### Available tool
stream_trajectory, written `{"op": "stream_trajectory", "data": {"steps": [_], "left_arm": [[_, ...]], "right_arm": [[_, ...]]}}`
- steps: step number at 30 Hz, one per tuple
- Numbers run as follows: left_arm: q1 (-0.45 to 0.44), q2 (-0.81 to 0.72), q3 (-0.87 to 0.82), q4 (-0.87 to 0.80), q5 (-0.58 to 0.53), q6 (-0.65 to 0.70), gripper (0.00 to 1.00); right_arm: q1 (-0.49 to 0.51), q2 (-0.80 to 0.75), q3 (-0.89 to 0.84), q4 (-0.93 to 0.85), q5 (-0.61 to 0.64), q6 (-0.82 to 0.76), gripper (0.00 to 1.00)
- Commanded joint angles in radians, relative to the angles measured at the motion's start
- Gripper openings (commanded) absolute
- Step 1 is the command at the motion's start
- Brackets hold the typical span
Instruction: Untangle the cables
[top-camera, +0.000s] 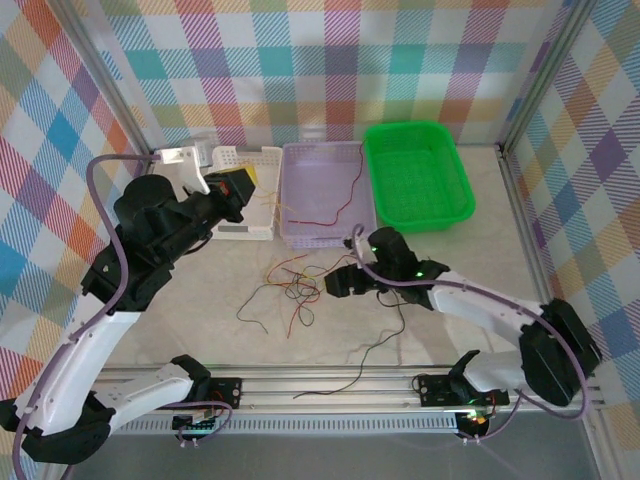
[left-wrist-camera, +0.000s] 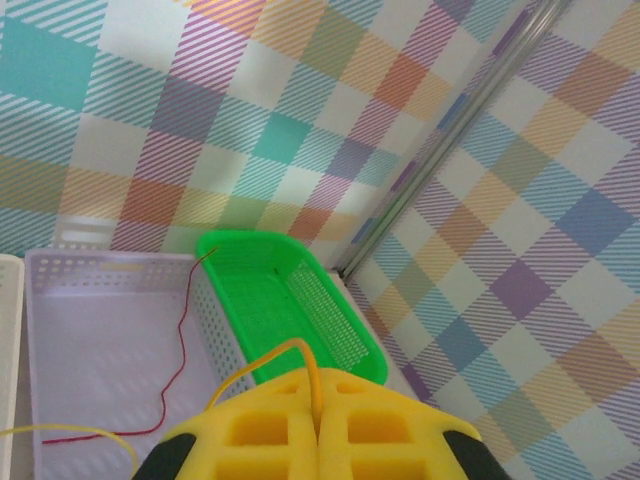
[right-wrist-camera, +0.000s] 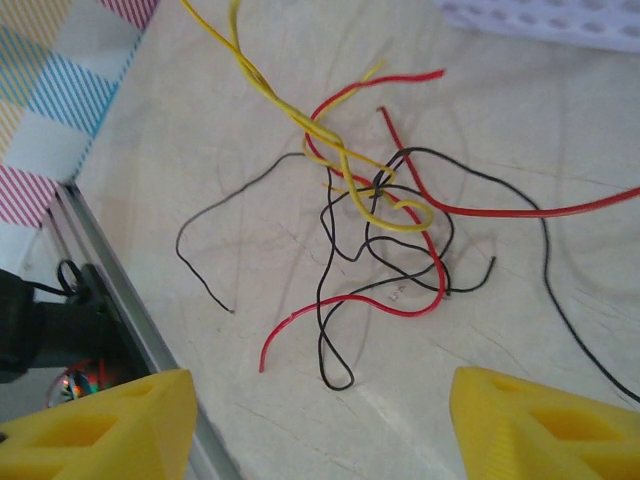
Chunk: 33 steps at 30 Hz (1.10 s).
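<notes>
From above, my left gripper (top-camera: 236, 188) sits in the upper left of the middle, over the white tray (top-camera: 262, 158). My right gripper (top-camera: 338, 283) hangs at centre frame, just right of the cables (top-camera: 295, 285), which lie knotted on the pale table (top-camera: 200, 300). One red cable (top-camera: 340, 208) lies loose by itself in the lavender tray (top-camera: 310, 180). The green basket (top-camera: 462, 185) stands just right of that tray.

Through my left wrist camera, my left gripper (left-wrist-camera: 318, 400) fills the bottom edge. Its foam-yellow pads are pressed together on a yellow cable (left-wrist-camera: 290, 350), which arches up out of the seam. The red cable (left-wrist-camera: 180, 350) snakes over the lavender tray (left-wrist-camera: 90, 350), whose perforated wall is touching the mesh wall of the green basket (left-wrist-camera: 330, 310).

Through my right wrist camera, my right gripper (right-wrist-camera: 320, 410) stands with its fingers (right-wrist-camera: 100, 425) wide apart in the bottom corners and nothing between them. The knot lies in the upper middle: a yellow cable (right-wrist-camera: 340, 170) twisted on itself, a red strand (right-wrist-camera: 400, 300) curling round below, and a black strand (right-wrist-camera: 340, 260) looping through both.

I judge these wires feather-light and limp, with smooth insulation that could slip through foam pads. They look springy enough to hold their curls, and a hard pull would likely tighten the knot. I would take a free end, such as the red tip at lower left, not the crossing itself
</notes>
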Motion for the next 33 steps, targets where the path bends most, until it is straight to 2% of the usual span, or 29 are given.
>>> {"op": "stream_trajectory", "data": {"steps": [1,8,20,27,31,33], "left_arm": [[0.012,-0.015,0.030,0.031,0.017,-0.014,0.00],[0.012,-0.024,0.020,0.031,0.023,-0.025,0.00],[0.012,-0.046,0.005,0.022,0.017,-0.024,0.00],[0.012,-0.049,-0.001,0.022,0.015,-0.025,0.00],[0.012,-0.053,0.001,0.018,0.009,-0.018,0.00],[0.012,-0.059,0.013,-0.002,-0.009,0.003,0.00]], "right_arm": [[0.028,0.067,0.046,0.119,0.059,-0.054,0.67],[0.086,0.254,0.135,0.156,0.110,-0.081,0.64],[0.103,0.367,0.141,0.270,0.164,-0.156,0.62],[0.122,0.389,0.138,0.296,0.173,-0.159,0.41],[0.124,0.375,0.138,0.274,0.185,-0.164,0.16],[0.123,0.360,0.138,0.238,0.193,-0.170,0.07]]}}
